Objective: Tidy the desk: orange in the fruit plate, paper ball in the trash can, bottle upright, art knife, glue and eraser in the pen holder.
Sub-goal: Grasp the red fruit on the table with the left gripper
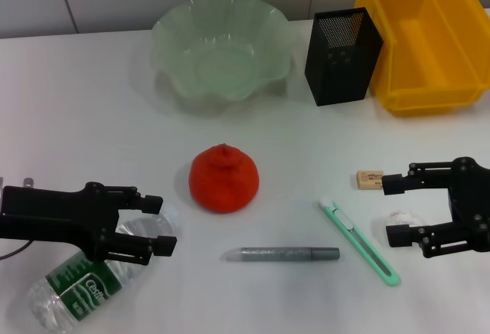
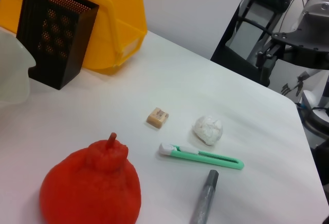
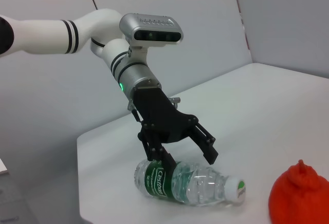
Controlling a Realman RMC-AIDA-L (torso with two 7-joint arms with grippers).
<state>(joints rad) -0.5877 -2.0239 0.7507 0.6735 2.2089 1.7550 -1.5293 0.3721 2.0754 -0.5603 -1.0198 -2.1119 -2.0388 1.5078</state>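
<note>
Orange (image 1: 223, 178), ball (image 1: 400, 217), knife (image 1: 359, 240), glue (image 1: 281, 254), eraser (image 1: 370, 179) unsorted; bottle (image 1: 92, 274) lying; left gripper (image 1: 162, 225) spread above it, right gripper (image 1: 392, 210) spread well above ball.

Even, bright overhead light fills all three views, and the white table (image 1: 92, 104) reflects it without hard glare. Shadows are soft and short: a faint grey patch hugs the orange (image 1: 223, 178) on its left side, and a paler one (barely visible) lies beside the pen holder (image 1: 342, 56). The bottle (image 3: 187, 183) carries small highlights. Focus is crisp around the orange; the background machinery in the left wrist view is slightly soft.
</note>
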